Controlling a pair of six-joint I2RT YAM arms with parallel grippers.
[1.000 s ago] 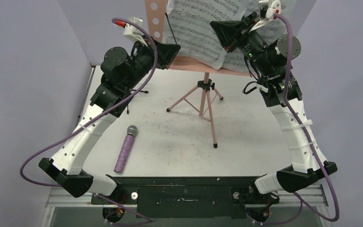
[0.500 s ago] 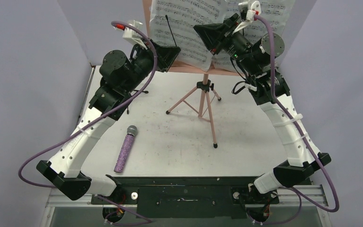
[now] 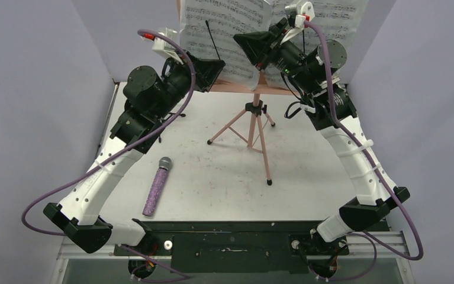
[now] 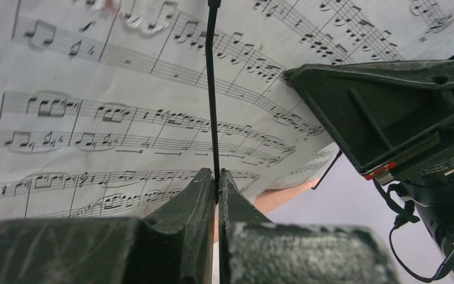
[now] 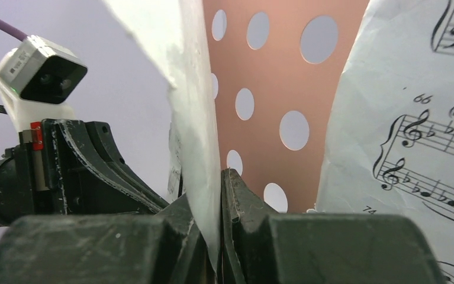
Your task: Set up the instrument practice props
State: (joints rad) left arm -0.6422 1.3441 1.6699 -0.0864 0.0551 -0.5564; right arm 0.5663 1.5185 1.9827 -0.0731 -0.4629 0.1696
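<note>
Since the earlier frame my right arm has swung across the stand toward 9 o'clock, and the sheet-music pages (image 3: 227,18) have slid the same way along the desk; the left arm has barely shifted.

The pages stand against the pink perforated music stand (image 5: 271,77) at 12 o'clock on the table (image 3: 224,177). They are not flat yet: in the right wrist view one sheet has peeled forward, with bare pink between it and its neighbour. The right gripper (image 5: 221,183) is pressed together on that loose sheet's edge. The left gripper (image 4: 216,183) is closed thin on the black retainer wire (image 4: 212,89) that runs up across the front of the left page.

I judge this to be the page-seating step, nearly done: the wire is held aside so that the sheet can tuck behind it. A hard tug could crease or tear the paper.

The purple microphone (image 3: 156,188) lies flat at 8 o'clock, well apart from both arms and not yet mounted.
</note>
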